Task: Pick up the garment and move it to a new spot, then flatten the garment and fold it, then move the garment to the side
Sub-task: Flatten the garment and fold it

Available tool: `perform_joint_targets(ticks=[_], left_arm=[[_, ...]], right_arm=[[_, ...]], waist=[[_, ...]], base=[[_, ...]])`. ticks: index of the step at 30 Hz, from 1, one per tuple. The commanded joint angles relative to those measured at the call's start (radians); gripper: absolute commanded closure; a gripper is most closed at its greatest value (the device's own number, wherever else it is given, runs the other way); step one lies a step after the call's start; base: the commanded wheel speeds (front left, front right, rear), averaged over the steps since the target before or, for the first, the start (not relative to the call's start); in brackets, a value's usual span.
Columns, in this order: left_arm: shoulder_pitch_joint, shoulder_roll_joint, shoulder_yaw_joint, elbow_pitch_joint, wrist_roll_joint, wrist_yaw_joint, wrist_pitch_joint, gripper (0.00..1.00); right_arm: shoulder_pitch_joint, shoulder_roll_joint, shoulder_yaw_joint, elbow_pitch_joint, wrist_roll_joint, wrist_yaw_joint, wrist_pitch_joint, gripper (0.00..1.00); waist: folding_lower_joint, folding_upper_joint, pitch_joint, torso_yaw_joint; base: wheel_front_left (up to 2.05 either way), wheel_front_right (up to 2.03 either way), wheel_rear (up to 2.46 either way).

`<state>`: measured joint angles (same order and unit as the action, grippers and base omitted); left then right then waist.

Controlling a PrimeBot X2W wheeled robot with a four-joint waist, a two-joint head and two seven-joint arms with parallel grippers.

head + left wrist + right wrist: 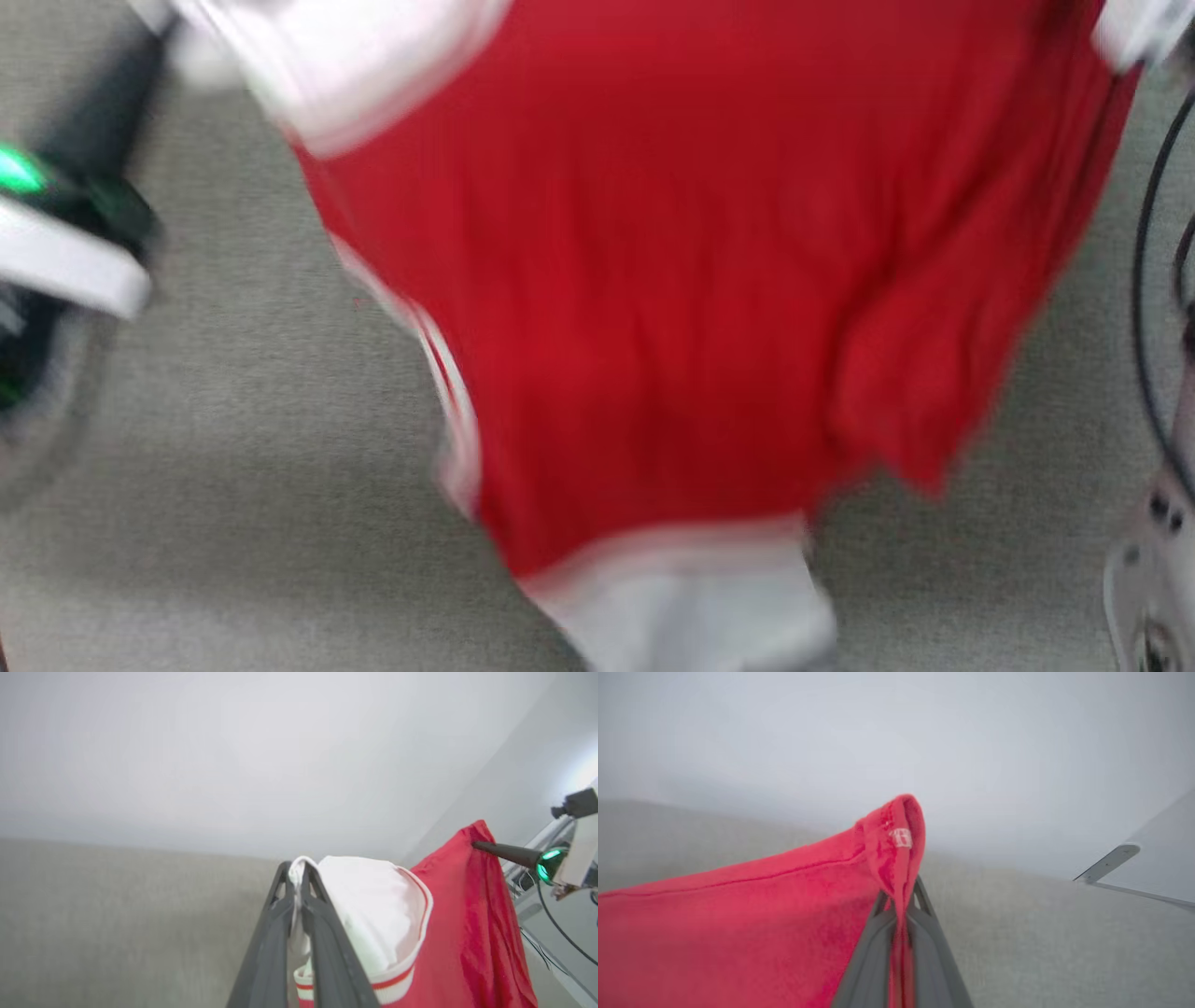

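Left wrist view: garment [467,933] sleeve in clenched left pincer [295,871], red corner in clenched right pincer [476,846].

Between left pincer [297,869] and right pincer [900,897]: garment [653,327], hanging above floor [233,467]; cloth edge inside each pincer.

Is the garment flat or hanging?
Hanging: garment droops between left end effector, pinching its white sleeve, and right end effector, pinching red cloth.

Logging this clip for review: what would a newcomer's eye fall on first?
A red soft-fabric shirt with white sleeves and striped trim hangs across the middle of the head view, over a grey textured surface. The left jaws are shut on its white sleeve, the right jaws on a red corner.
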<state>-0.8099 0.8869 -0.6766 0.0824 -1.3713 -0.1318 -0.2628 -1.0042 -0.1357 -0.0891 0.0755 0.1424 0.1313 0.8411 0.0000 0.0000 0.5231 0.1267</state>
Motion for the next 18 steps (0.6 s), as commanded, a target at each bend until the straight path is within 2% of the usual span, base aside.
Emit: perform_joint_targets(ticks=[1,6,11,15,17,18], left_arm=[[-0.077,0.021,0.019,0.029,-0.033,0.002,0.005,1.0],[-0.355,0.038,0.089,0.153,-0.12,0.003,0.031,1.0],[-0.566,0.028,0.168,0.227,-0.167,0.003,0.023,1.0],[-0.602,0.02,0.194,0.204,-0.187,0.004,0.017,1.0],[-0.57,0.012,0.179,0.176,-0.194,0.004,0.024,1.0],[-0.505,0.006,0.152,0.135,-0.195,0.003,0.025,1.0]], right_arm=[[-0.072,0.018,-0.028,0.017,-0.02,-0.001,-0.034,1.0],[-0.285,0.057,-0.108,0.112,-0.111,-0.002,-0.13,1.0],[-0.42,0.073,-0.189,0.167,-0.2,-0.004,-0.258,1.0],[-0.435,0.076,-0.223,0.201,-0.243,-0.004,-0.335,1.0],[-0.403,0.078,-0.219,0.233,-0.251,-0.004,-0.36,1.0],[-0.362,0.079,-0.218,0.259,-0.247,-0.004,-0.38,1.0]], waist=[[0.0,0.0,0.026,-0.027],[0.0,0.0,0.067,-0.061],[0.0,0.0,0.086,-0.076],[0.0,0.0,0.086,-0.076],[0.0,0.0,0.083,-0.075],[0.0,0.0,0.076,-0.073]], base=[[0.0,0.0,0.0],[0.0,0.0,0.0],[0.0,0.0,0.0],[0.0,0.0,0.0],[0.0,0.0,0.0],[0.0,0.0,0.0]])
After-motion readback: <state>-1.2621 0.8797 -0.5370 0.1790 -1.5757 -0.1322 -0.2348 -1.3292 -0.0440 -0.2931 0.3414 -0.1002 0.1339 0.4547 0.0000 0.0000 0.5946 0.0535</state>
